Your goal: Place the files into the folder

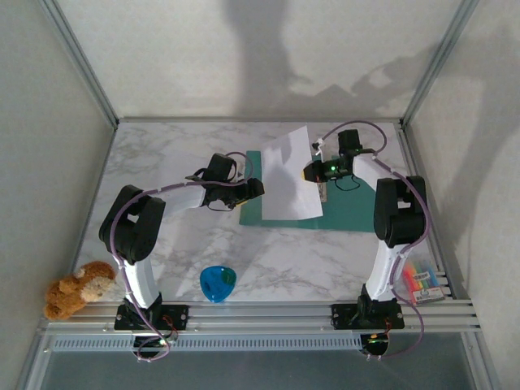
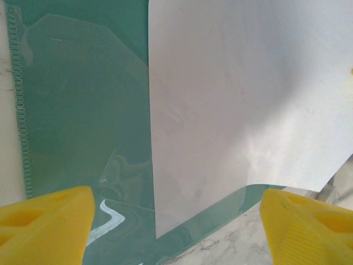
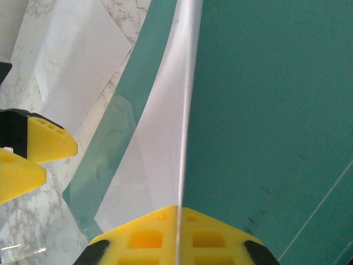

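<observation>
The teal folder [image 1: 357,207] lies flat on the marble table, right of centre. One of the files, a white sheet [image 1: 288,175], slants over the folder's left half and is raised on its right side. My right gripper [image 3: 177,212] is shut on that sheet's thin edge [image 3: 185,110], with the folder [image 3: 265,110] below it. My left gripper [image 2: 176,234] stands open and low at the folder's left edge [image 1: 248,195], holding nothing. Between its yellow fingers [image 2: 44,221] the sheet's [image 2: 242,94] near corner shows through a translucent layer of the folder [image 2: 83,110].
A small blue cup [image 1: 218,283] stands near the front edge between the arm bases. A brown soft toy [image 1: 77,288] sits at the front left corner. A box of coloured pens [image 1: 422,280] sits at the front right. Grey walls and metal rails enclose the table.
</observation>
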You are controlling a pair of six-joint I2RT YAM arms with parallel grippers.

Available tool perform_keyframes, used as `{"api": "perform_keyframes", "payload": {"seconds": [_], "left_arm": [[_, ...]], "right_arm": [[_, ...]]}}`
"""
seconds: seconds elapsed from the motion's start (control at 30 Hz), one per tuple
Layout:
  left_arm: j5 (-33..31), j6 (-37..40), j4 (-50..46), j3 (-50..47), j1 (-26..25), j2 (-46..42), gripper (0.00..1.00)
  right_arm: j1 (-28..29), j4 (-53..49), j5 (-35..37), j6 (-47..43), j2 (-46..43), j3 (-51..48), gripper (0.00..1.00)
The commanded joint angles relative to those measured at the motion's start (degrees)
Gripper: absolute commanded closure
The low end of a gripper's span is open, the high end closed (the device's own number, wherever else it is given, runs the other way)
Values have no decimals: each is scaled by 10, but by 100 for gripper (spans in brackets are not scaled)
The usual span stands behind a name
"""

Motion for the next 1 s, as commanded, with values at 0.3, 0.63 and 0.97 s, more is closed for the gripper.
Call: {"api": "perform_keyframes", "payload": {"seconds": [0.3, 0.63, 0.97], "left_arm": [[12, 5, -12, 6, -6, 9, 21], [16, 5, -14, 11, -6, 11, 21], [14, 6, -15, 5, -6, 7, 21]], "right_arm": [[1, 27, -56, 64, 14, -13, 100], [8, 3, -9, 87, 40, 1, 100], [7, -53, 35, 117, 79, 47, 84]]}}
